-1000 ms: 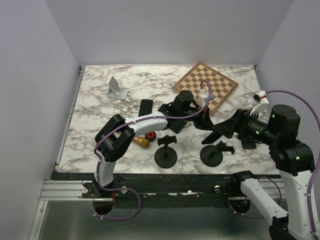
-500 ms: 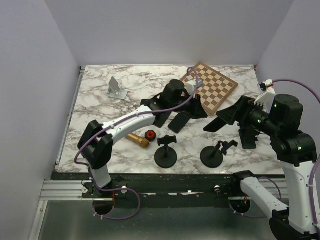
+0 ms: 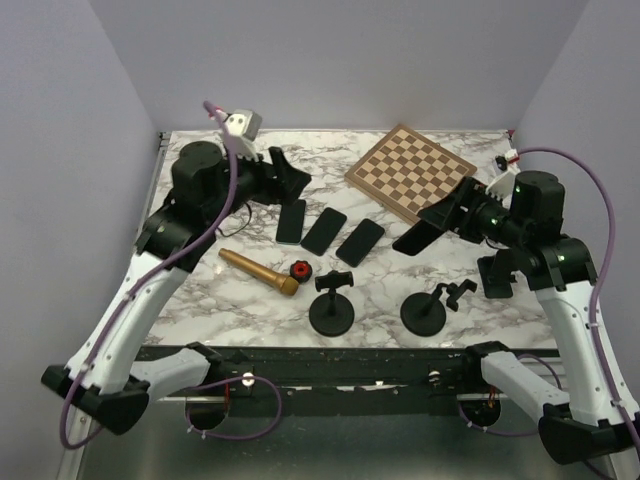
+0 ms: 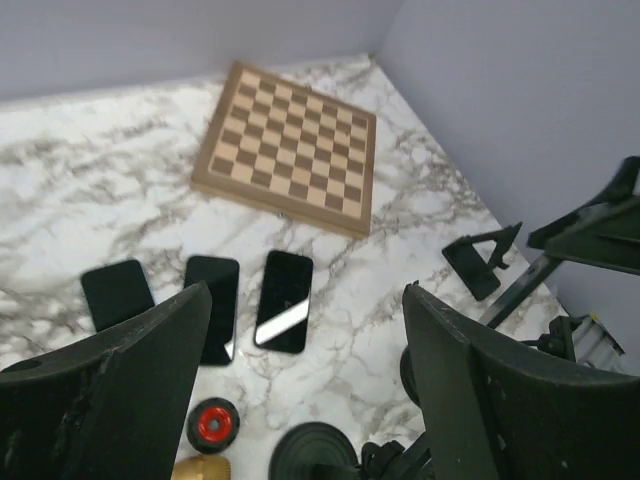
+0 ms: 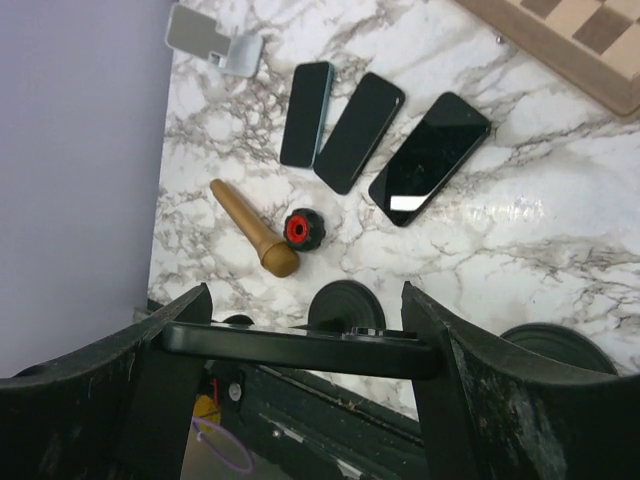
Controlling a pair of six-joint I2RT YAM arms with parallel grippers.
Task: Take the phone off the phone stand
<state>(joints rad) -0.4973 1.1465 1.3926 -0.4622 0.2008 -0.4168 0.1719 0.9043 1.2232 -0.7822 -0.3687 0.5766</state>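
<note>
My right gripper point(image 3: 432, 225) is shut on a black phone point(image 5: 300, 350), held edge-on across the jaws above the table's right side. Below it stand two empty black phone stands with round bases point(image 3: 332, 305) point(image 3: 425, 308). Three more dark phones point(image 3: 291, 220) point(image 3: 323, 230) point(image 3: 360, 242) lie flat side by side in the middle. Raised at the back left, my left gripper point(image 3: 288, 170) is open with nothing between its fingers point(image 4: 150, 360); its wrist view looks down on the three phones point(image 4: 284, 300).
A chessboard point(image 3: 410, 172) lies at the back right. A wooden handle point(image 3: 258, 271) and a red-centred knob point(image 3: 299, 269) lie left of the stands. Another black stand point(image 3: 497, 275) sits by the right arm. A silver stand point(image 5: 215, 40) is at the back left.
My left gripper opened and swung up and back to the left. The right gripper stayed shut on its phone and shifted slightly.
</note>
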